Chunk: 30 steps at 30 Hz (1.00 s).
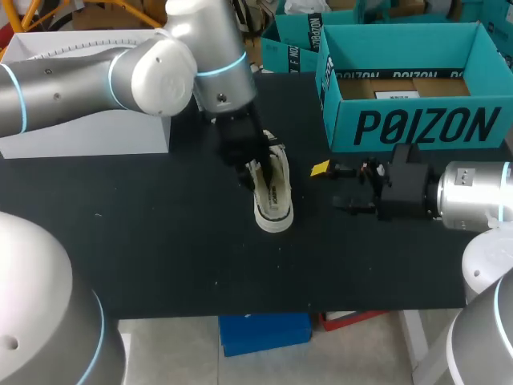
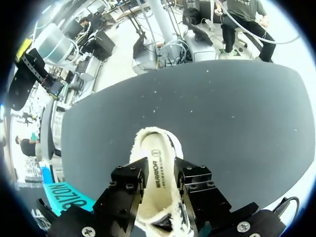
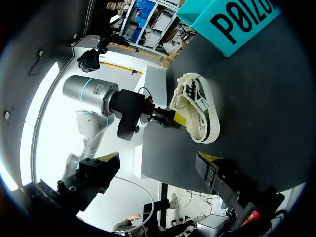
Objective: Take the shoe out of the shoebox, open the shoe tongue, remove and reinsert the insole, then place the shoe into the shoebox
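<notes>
A white canvas shoe (image 1: pixel 272 196) lies on the black table (image 1: pixel 160 241), toe toward the back edge. My left gripper (image 1: pixel 250 164) reaches down into its opening at the tongue end. In the left wrist view its black fingers (image 2: pixel 129 183) stand a little apart, with the cream insole (image 2: pixel 155 165) lying in the shoe (image 2: pixel 153 134) between them; the yellow tips are hidden. My right gripper (image 1: pixel 335 187) hovers open and empty to the right of the shoe. The right wrist view shows the shoe (image 3: pixel 200 111) ahead of my right gripper (image 3: pixel 158 159), with the left gripper (image 3: pixel 175 118) in it.
The open teal shoebox (image 1: pixel 417 124) stands at the back right, just behind my right gripper, and shows beyond the shoe in the right wrist view (image 3: pixel 237 22). A pale grey box (image 1: pixel 88 136) sits at the back left, under my left arm.
</notes>
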Motion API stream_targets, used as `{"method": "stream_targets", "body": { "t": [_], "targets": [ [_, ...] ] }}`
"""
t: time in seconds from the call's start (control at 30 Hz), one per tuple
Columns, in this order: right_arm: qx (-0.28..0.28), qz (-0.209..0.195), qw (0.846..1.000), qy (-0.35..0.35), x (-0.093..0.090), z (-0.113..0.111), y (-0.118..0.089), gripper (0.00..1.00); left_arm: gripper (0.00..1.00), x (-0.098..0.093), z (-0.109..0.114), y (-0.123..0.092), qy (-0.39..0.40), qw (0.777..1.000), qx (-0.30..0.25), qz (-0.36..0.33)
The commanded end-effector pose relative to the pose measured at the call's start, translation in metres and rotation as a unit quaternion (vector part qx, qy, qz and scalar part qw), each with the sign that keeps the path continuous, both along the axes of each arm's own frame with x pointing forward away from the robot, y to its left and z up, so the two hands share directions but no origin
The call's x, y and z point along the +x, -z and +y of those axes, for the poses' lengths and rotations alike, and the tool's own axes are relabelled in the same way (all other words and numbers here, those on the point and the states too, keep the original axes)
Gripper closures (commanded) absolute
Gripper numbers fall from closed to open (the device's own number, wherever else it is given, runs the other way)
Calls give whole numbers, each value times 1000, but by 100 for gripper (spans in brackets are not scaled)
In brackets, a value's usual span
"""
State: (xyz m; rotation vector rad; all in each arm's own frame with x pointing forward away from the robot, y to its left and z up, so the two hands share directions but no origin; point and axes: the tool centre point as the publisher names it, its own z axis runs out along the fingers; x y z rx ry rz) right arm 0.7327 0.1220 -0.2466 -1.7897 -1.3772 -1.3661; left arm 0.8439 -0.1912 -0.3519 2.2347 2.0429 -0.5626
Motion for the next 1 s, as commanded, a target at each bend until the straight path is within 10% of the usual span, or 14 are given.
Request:
{"method": "stream_targets", "body": {
  "t": [0.03, 0.67, 0.8, 0.9, 1.0],
  "targets": [
    [-1, 0, 1000, 1, 0, 0, 0, 0, 64, -7, 19, -25, -9, 1000, -6, -14],
    [-1, 0, 1000, 1, 0, 0, 0, 0, 56, -5, 43, -38, -73, 993, -88, 25],
    [-1, 0, 1000, 1, 0, 0, 0, 0, 49, -3, 45, -39, -88, 990, -105, 27],
    [-1, 0, 1000, 1, 0, 0, 0, 0, 22, 0, 48, -39, -97, 988, -113, 29],
    [-1, 0, 1000, 1, 0, 0, 0, 0, 28, 4, 48, -40, -102, 987, -119, 30]
  ]
}}
